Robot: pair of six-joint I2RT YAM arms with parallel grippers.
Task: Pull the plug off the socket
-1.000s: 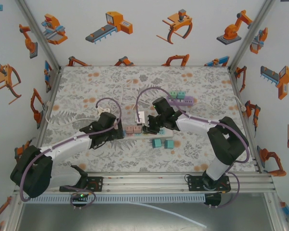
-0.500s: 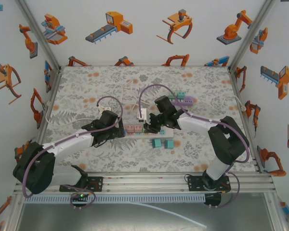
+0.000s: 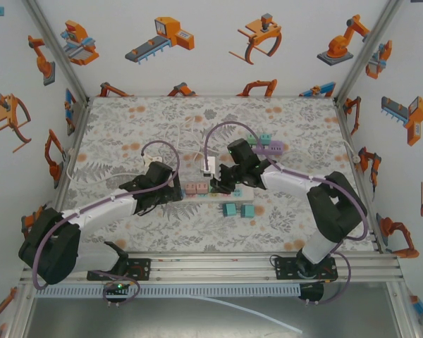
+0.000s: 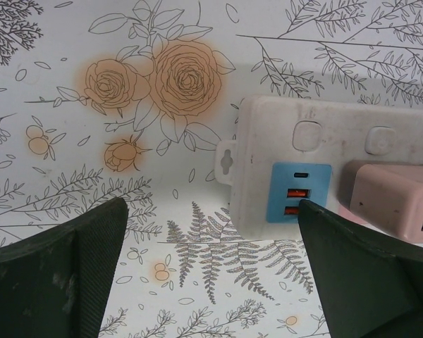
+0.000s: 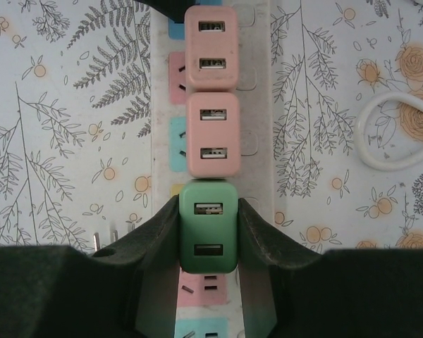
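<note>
green plug (image 5: 208,243) sits in the white power strip (image 5: 257,105), which lies across the middle of the table (image 3: 127,127), a bit nearer the front edge than the back. right gripper (image 5: 209,215) is clamped on the plug, one pad (image 5: 162,239) on each long side. can't tell from the wrist view whether the prongs have lifted at all; it looks seated and in line with its neighbours.

left gripper (image 4: 211,232) is spread wide at the strip's left end (image 4: 268,134), fingers (image 4: 63,274) either side and gripping nothing. can't tell if the right-hand finger touches the strip.

my read of the risks:
- strip comes up with the plug. nothing visibly pins it, and with the left jaws apart a tight socket would lift the whole bar.
- two pink adapters (image 5: 211,91) are plugged in along the same row, the nearer one touching or just beside the green plug. if the strip jerks they go with it, and rubbing on that face adds drag.
- pads slide off. the plug's sides look smooth and the grip sits low on the body, so a hard pull could strip the fingers upward with the plug left in.
- off-axis pull. any tilt would bind the prongs in the slots, then release with a snap.
- white cable (image 5: 388,141) loops near the strip's far side; a dragged strip could snag it.
</note>
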